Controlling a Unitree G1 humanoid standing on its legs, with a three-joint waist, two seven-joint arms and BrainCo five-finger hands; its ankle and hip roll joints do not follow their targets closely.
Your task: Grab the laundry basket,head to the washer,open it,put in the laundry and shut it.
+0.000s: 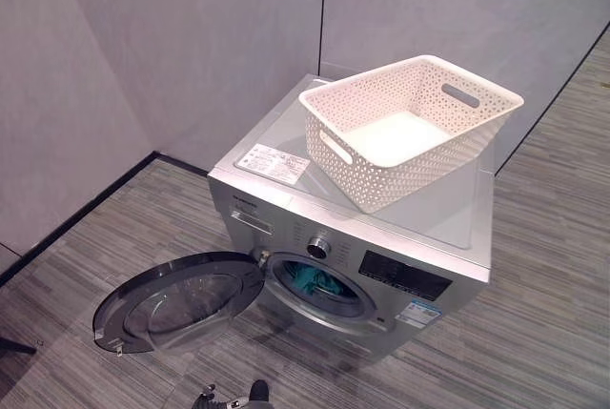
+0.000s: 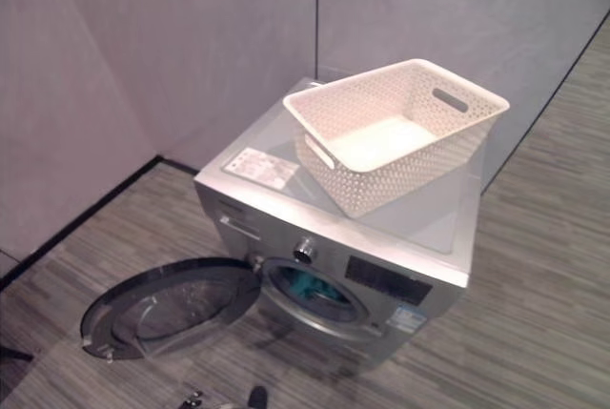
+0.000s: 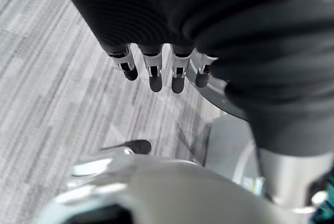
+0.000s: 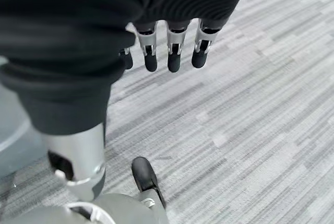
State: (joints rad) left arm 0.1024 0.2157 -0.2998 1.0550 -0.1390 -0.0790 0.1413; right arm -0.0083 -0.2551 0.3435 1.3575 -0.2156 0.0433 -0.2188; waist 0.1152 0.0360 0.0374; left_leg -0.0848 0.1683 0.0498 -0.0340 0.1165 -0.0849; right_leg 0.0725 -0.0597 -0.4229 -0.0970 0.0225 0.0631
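Sitting on the silver washer's (image 1: pixel 381 237) flat top is the white perforated laundry basket (image 1: pixel 410 128), showing a bare white bottom, close to the grey wall panels (image 1: pixel 191 37) behind. The washer's round door (image 1: pixel 176 299) hangs wide open to the left over the striped grey floor (image 1: pixel 534 333), and teal laundry (image 1: pixel 315 282) lies inside the drum. Open floor spreads left and right of the machine. Both hands hang over the floor holding nothing, fingers relaxed: left hand (image 3: pixel 156 70), right hand (image 4: pixel 172 51).

Place: laundry corner | washer (image 1: pixel 353 237) (door open), grey wall panels (image 1: pixel 143 47), striped floor (image 1: pixel 534 333)
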